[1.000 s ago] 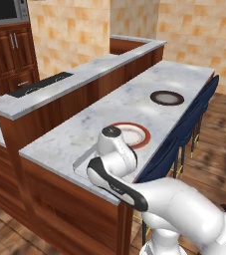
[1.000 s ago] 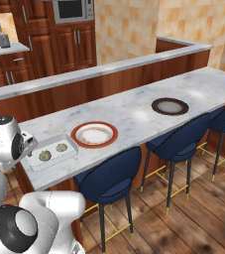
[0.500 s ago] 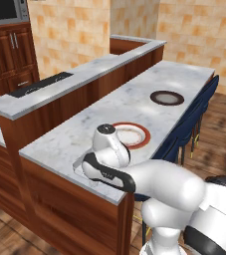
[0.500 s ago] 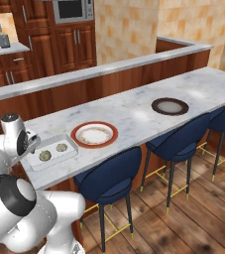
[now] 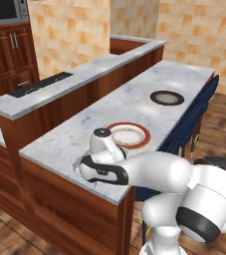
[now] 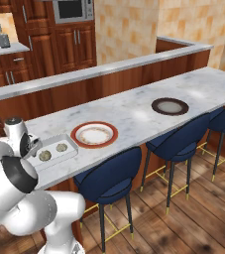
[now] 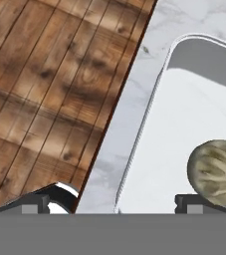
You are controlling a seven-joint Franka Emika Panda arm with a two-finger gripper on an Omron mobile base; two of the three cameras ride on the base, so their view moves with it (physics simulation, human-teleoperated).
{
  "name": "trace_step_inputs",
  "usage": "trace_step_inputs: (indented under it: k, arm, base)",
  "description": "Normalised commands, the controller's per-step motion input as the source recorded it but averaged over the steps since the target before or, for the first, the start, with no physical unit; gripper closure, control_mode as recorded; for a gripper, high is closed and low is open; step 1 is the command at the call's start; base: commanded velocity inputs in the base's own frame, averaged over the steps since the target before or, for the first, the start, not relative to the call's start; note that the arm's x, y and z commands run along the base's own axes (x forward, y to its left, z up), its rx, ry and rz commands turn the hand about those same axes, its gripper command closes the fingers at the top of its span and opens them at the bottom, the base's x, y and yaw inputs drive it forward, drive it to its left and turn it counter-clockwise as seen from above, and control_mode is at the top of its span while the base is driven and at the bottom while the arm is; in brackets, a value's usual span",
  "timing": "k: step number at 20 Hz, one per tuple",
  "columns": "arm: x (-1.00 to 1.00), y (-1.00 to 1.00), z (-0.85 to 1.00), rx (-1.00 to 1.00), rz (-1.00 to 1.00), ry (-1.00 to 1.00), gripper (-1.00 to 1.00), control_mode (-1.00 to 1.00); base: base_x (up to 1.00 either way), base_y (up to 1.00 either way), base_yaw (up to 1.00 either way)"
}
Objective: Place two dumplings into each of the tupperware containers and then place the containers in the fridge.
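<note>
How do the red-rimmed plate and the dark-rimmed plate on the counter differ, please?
The red-rimmed plate has a broad orange-red rim around a pale centre; the dark-rimmed plate has a dark brown rim and a greyish centre. The red-rimmed plate lies right beside the white tupperware container, while the dark-rimmed plate lies apart, farther along the marble counter. Both are round, flat and hold nothing.

No readable text, labels, brand names, numbers or signs are appearing on anything in this rendered kitchen scene.
</note>
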Motion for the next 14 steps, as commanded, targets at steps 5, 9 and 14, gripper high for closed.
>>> trace_step_inputs:
  k: [5,9,14]
  arm:
    - [0.00,0.00,-0.12,0.00,0.00,0.02,-1.00,-1.00]
    - [0.00,0.00,-0.13,0.00,0.00,0.00,-1.00,-1.00]
    - [0.00,0.00,-0.12,0.00,0.00,0.00,-1.00,-1.00]
  base:
    - [0.00,0.00,0.00]
    - [0.00,0.00,0.00]
    - [0.00,0.00,0.00]
